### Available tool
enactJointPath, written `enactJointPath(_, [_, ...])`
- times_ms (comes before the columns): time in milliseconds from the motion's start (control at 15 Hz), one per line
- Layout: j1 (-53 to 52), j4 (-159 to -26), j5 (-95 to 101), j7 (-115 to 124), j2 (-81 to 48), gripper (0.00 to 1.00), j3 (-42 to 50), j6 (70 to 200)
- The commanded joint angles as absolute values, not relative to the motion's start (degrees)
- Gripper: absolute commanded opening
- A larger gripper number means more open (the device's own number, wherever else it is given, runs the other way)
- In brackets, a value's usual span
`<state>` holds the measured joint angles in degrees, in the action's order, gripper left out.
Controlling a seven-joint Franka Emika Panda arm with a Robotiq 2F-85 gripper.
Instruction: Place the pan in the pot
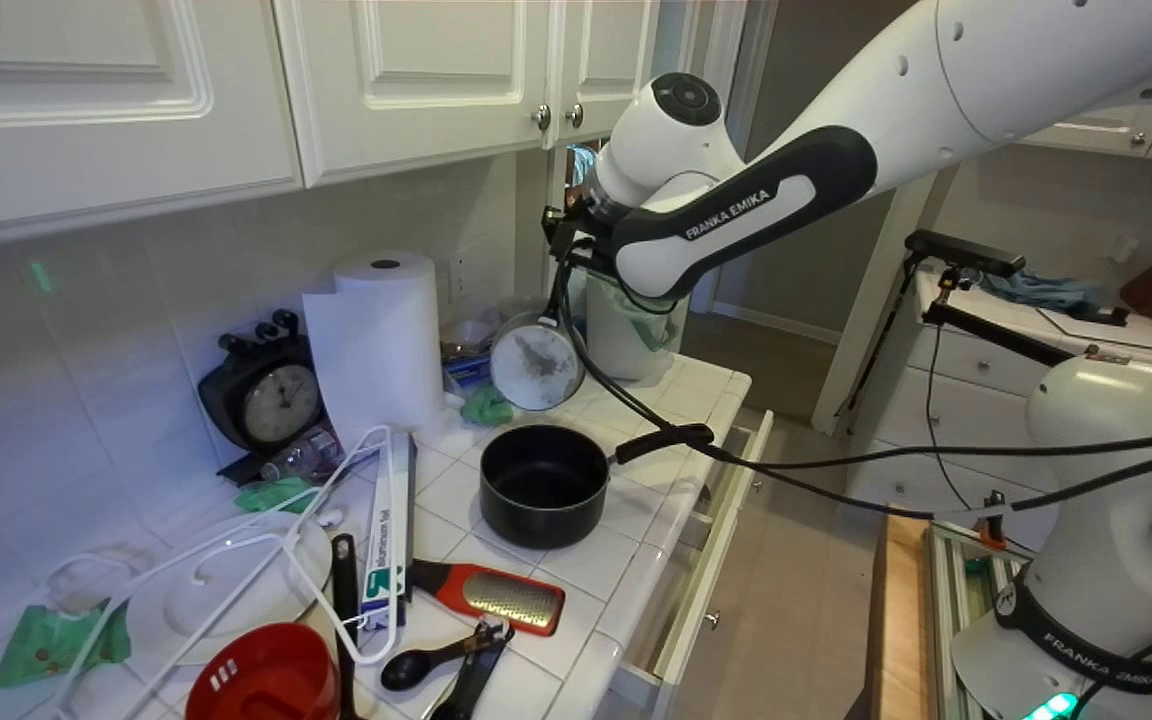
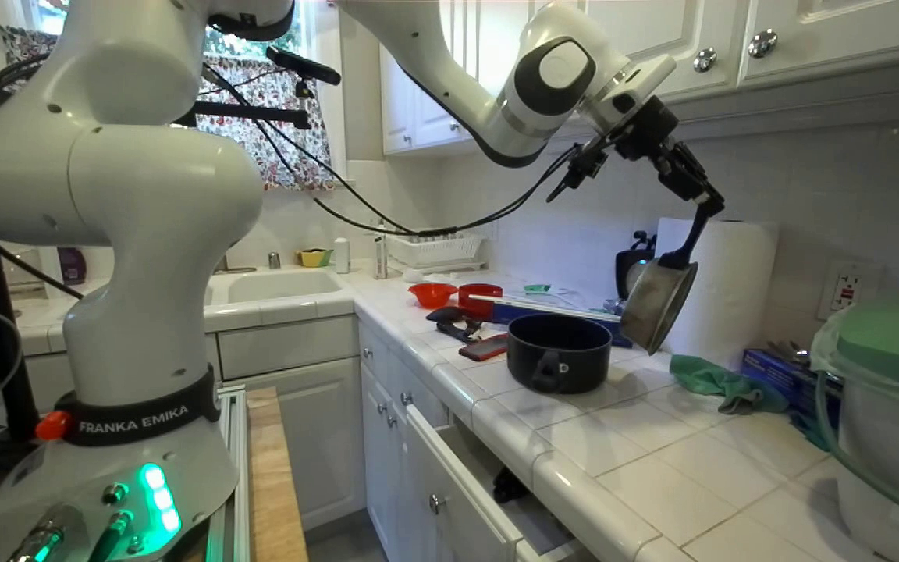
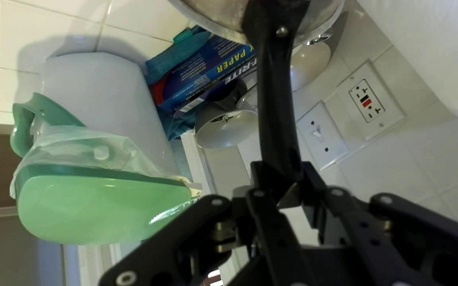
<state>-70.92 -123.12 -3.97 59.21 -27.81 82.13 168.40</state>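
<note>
Claw (image 3: 280, 176) clamped on handle (image 3: 275, 99) of pan (image 2: 659, 304), hanging tilted near pot (image 2: 559, 365) (gap hard to judge).

Cabinets (image 2: 871, 47) are hanging higher than the pincer (image 2: 708, 204), a tiled bench (image 2: 699, 476) is stretching below, a patterned curtain (image 2: 278, 144) is hanging well apart

We have a white tiled counter (image 2: 621, 445) here, and on it the black pot (image 1: 544, 512) stands upright, its handle (image 1: 664, 443) reaching toward the front edge. Just beside the pot we see a red-edged grater (image 1: 508, 598) lying flat, and next to it a long aluminum foil box (image 1: 393, 520). A paper-towel roll (image 1: 396, 340) stands toward the back. We also find a black spoon (image 1: 414, 668) near a red bowl (image 1: 281, 652), a green cloth (image 2: 723, 382) and a green-lidded white tub (image 2: 890, 425).
</note>
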Motion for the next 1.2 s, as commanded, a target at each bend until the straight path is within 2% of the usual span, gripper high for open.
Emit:
enactJointPath(0, [-78.35, -125.26, -4.82, 57.11, -28.87, 0.1, 88.77, 167.61])
enactJointPath(467, [-90.66, -128.83, -7.86, 52.71, -31.24, 0.1, 97.47, 166.97])
enactJointPath(1133, [-99.96, -133.04, -13.47, 48.69, -35.13, 0.1, 101.1, 164.98])
